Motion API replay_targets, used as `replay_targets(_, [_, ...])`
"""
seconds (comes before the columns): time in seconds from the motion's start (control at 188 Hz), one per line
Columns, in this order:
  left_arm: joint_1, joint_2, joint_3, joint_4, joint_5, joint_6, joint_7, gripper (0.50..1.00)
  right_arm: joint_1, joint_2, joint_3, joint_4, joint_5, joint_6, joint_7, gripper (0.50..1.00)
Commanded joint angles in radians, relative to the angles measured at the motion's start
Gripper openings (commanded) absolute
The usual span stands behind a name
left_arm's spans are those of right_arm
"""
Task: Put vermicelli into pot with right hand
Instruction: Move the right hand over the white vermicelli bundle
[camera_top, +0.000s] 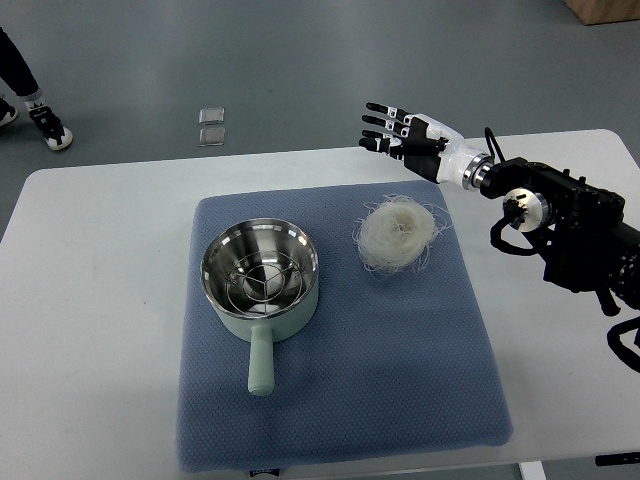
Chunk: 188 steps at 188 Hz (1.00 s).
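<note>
Above the white counter (100, 260), the right hand (405, 135) hovers with fingers spread, grasping nothing; the pale tangled vermicelli nest (398, 232) lies untouched beside the mint-green steel-lined pot (262, 280).

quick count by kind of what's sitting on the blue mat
pot: 1
wire rack inside the pot: 1
vermicelli nest: 1
total: 3

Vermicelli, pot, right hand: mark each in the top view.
vermicelli (399, 232), top view, middle of the white nest.
pot (212, 288), top view, left part of the steel rim.
right hand (408, 136), top view, middle of the hand, fingers spread, holding nothing.
</note>
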Motion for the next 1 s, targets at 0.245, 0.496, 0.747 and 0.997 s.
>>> replay_targets(0.245, [0.009, 0.0, -0.001, 0.003, 0.0, 0.0, 0.0, 1.0, 0.036, 0.004, -0.005, 0.0, -0.065, 0.008, 0.0, 0.938])
replay_targets(0.496, [-0.014, 0.0, 0.002, 0.011, 0.0, 0.0, 0.0, 1.0, 0.045, 0.0, -0.007, 0.009, -0.23, 0.015, 0.002, 0.938])
replay_targets(0.747, [-0.014, 0.0, 0.001, 0.011, 0.0, 0.0, 0.0, 1.0, 0.093, -0.014, -0.008, 0.014, -0.631, 0.023, 0.035, 0.938])
replay_targets(0.997, [-0.014, 0.0, 0.003, 0.011, 0.0, 0.0, 0.0, 1.0, 0.117, -0.111, -0.016, 0.155, -0.914, 0.023, 0.112, 0.938])
